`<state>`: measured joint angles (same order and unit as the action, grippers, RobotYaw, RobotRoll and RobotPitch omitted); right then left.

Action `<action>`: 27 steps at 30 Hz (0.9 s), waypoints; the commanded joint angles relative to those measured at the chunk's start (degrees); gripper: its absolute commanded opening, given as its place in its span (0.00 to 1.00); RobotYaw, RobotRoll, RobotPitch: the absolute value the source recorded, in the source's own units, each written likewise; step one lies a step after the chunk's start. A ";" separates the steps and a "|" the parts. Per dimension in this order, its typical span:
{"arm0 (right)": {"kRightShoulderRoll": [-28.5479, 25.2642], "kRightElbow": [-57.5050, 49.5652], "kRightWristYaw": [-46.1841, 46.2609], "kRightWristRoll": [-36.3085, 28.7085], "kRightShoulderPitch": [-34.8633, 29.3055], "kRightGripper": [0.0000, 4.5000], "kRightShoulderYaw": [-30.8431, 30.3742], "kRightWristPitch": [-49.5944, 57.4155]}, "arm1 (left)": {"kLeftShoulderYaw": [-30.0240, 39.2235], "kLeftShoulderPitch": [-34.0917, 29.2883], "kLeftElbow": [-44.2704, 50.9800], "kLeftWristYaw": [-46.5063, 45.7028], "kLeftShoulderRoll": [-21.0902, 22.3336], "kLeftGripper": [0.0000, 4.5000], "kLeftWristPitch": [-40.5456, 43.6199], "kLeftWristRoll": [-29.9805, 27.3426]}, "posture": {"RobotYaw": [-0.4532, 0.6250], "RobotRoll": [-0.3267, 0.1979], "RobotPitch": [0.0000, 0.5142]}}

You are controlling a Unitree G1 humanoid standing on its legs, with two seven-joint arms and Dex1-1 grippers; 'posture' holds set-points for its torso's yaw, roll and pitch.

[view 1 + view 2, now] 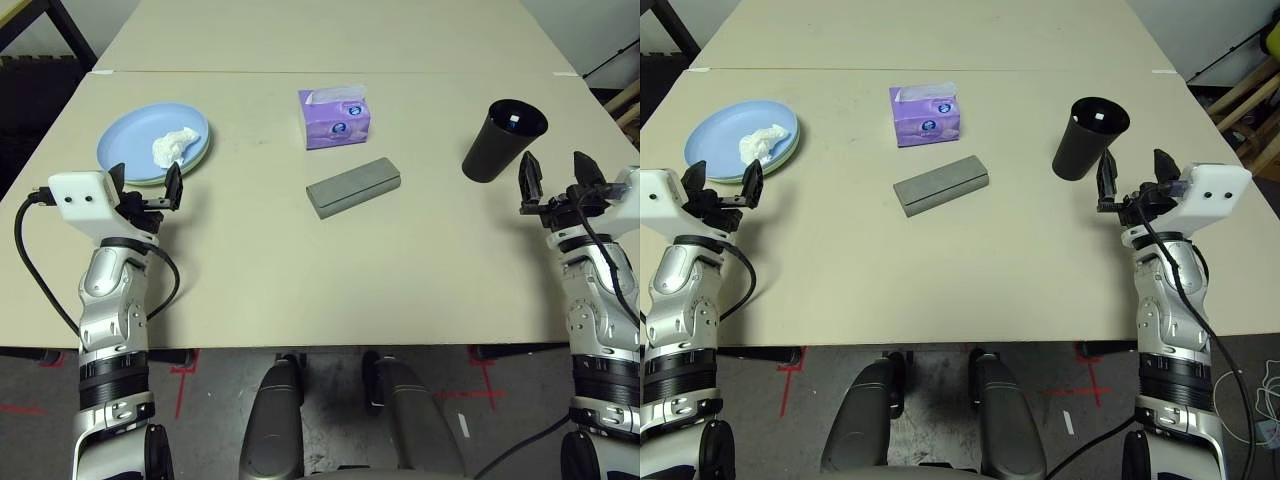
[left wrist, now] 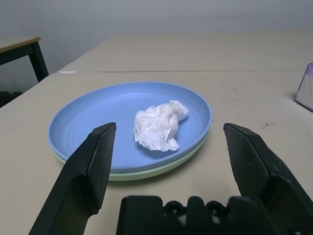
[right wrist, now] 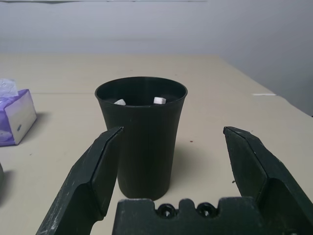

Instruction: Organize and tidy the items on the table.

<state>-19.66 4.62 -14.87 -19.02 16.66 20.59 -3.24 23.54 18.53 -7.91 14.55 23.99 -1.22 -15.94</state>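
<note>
Both grippers (image 1: 147,190) (image 1: 1135,178) spread, empty; tissue (image 2: 159,125) on plate (image 2: 88,115) looks light, crushable — pinch middle; cup (image 3: 141,134) rigid, grasp sides.

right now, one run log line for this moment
left gripper: open, empty, by plates | right gripper: open, empty, by cup | tissue wad: on blue plate
</note>
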 commanded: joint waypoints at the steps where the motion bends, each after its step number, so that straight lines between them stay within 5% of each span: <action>1: -0.39 0.34 -0.45 -0.58 -1.14 0.99 0.85 -0.03 | 0.57 -0.95 -1.19 0.36 0.42 1.00 -0.43 -0.53 | 0.51 0.62 0.39; 27: 0.55 1.64 -0.93 -0.77 -0.90 0.99 -0.36 1.77 | 1.11 -1.55 -0.41 0.65 0.61 1.00 -0.52 -1.10 | 0.52 0.62 0.37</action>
<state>-19.00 5.71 -15.58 -19.84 16.47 20.28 -2.02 23.97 17.70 -7.90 14.79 24.01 -1.50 -16.37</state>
